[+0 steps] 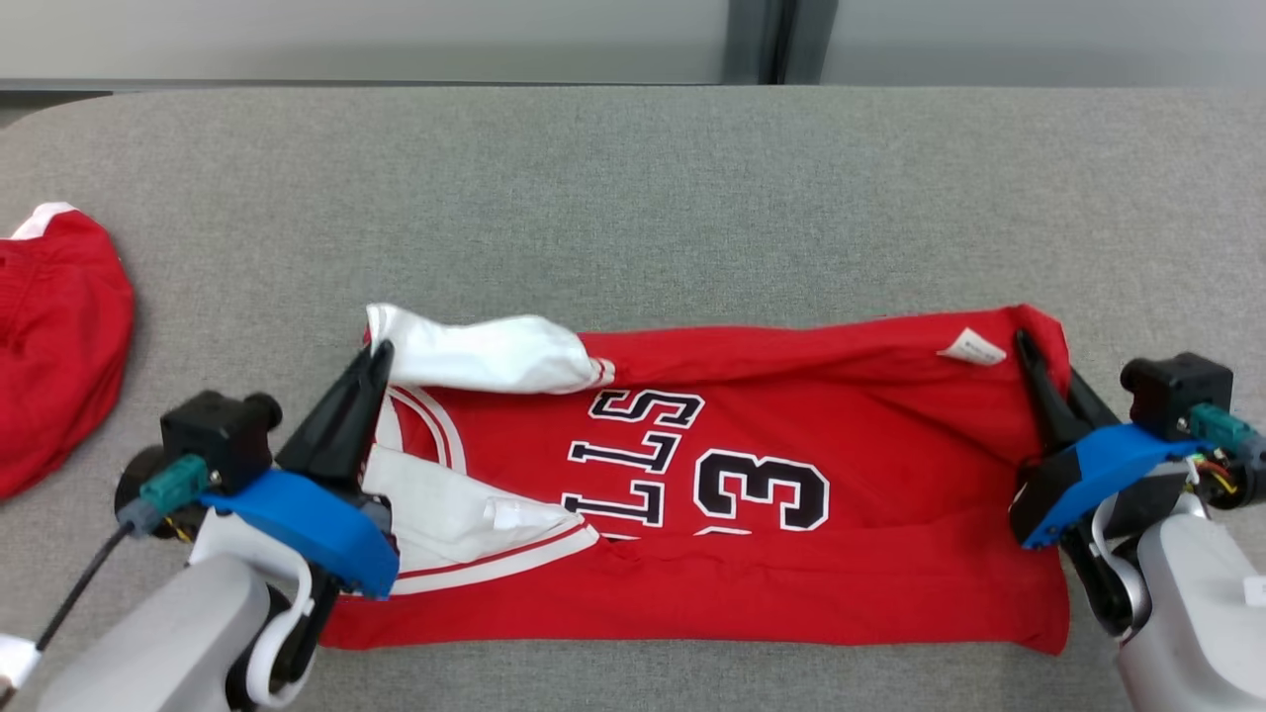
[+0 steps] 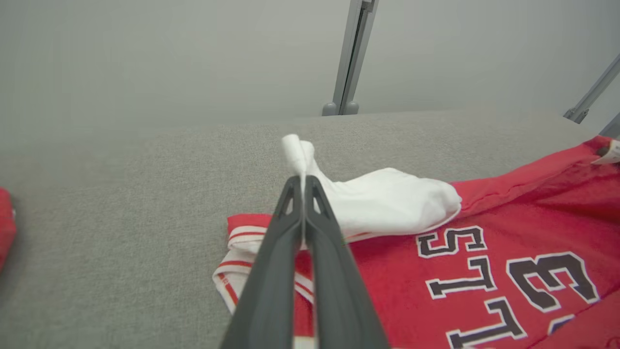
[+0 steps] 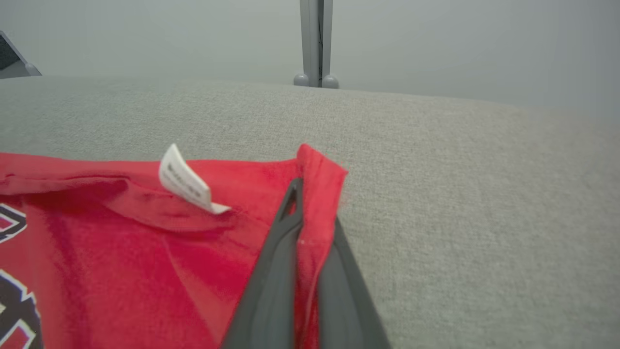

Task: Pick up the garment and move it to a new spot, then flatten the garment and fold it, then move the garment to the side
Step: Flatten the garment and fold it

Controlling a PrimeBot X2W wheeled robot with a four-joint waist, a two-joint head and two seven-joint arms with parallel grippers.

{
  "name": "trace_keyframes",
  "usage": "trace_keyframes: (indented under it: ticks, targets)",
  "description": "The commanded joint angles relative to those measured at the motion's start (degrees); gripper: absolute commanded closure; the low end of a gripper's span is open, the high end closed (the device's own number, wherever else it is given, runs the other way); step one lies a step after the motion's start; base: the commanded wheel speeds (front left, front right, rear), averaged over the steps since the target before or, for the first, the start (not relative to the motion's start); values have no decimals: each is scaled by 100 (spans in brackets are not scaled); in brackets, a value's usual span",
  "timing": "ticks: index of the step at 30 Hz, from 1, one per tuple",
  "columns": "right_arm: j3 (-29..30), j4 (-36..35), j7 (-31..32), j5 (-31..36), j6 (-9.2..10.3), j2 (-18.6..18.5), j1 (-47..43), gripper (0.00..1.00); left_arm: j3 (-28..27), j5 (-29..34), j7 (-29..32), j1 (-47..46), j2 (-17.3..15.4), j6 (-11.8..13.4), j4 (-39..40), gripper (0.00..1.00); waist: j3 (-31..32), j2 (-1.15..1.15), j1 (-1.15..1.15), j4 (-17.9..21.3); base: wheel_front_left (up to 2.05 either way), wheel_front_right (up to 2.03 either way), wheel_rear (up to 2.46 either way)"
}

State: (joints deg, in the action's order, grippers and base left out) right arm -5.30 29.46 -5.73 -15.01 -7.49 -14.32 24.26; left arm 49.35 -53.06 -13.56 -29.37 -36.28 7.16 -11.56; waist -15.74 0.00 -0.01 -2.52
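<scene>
While both arms are holding its far edge, the red knit jersey with white trim and black lettering (image 1: 791,583) is lying near the middle of the grey fabric-covered table (image 1: 633,198), closer to the robot's side than to the far side. Its long axis is running from left to right across the robot's front, so each far corner is lying at one arm.

The left gripper (image 1: 379,354) is pinching the white cloth at the far left corner with its jaws closed, and in the left wrist view a small white tip is sticking out past the fingers (image 2: 286,218). The right gripper (image 1: 1025,342) is closed in the same way on the red far right corner. I judge that the fold is depending on this: the near edge is lying straight towards the robot from both grippers, so both arms are needing to travel the same way, across the short axis.

The black letters are showing sideways to the robot; they are reading like "LLS", beside a large "3". A small white tag (image 3: 186,186) is standing up near the right corner, its print too small to read.

A second red cloth with a white edge (image 1: 49,346) is lying well apart on the left.
</scene>
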Motion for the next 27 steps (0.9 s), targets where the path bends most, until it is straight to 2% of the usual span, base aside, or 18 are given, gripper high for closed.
trace_keyframes:
  ticks: [1, 10, 11, 12, 13, 14, 19, 22, 27]
  targets:
    - [16, 22, -64, -18, -1, 22, -105, 100, 12, -24, -26, 94, -36, 50, 50, 100, 24, 0, 1, 5, 0, 0, 0]
    - [141, -2, -368, -126, -1, 255, -696, 100, 74, -93, -85, 752, 21, 286, 184, 100, 290, 0, 1, -14, 0, 0, 0]
    - [157, -11, -389, -130, -1, 271, -759, 73, 63, -103, -94, 799, 35, 314, 151, 100, 320, 0, 1, -12, 0, 0, 0]
    - [183, -29, -419, -155, -1, 294, -812, 0, 34, -87, -108, 830, 49, 357, 128, 67, 340, 0, 1, -8, 0, 0, 0]
    - [209, -47, -447, -175, -1, 322, -863, 0, 18, -42, -125, 868, 64, 387, 93, 37, 366, 0, 1, -5, 0, 0, 0]
    - [224, -73, -476, -171, -1, 337, -911, 0, -3, 2, -128, 908, 80, 420, 56, 0, 384, 0, 1, -2, 0, 0, 0]
    - [342, -279, -619, -186, -1, 378, -1134, 0, -397, 138, -164, 1153, 236, 623, 2, 0, 497, 0, 1, 25, 0, 0, 0]
    - [421, -450, -671, -185, -1, 379, -1227, 0, -894, 450, -163, 1410, 405, 740, 153, 0, 544, 0, 1, 30, 0, 0, 0]
    - [602, -596, -536, -123, -1, 365, -1219, 0, -1877, 1184, -167, 1862, 778, 785, 443, 0, 576, 0, 1, 9, 0, 0, 0]
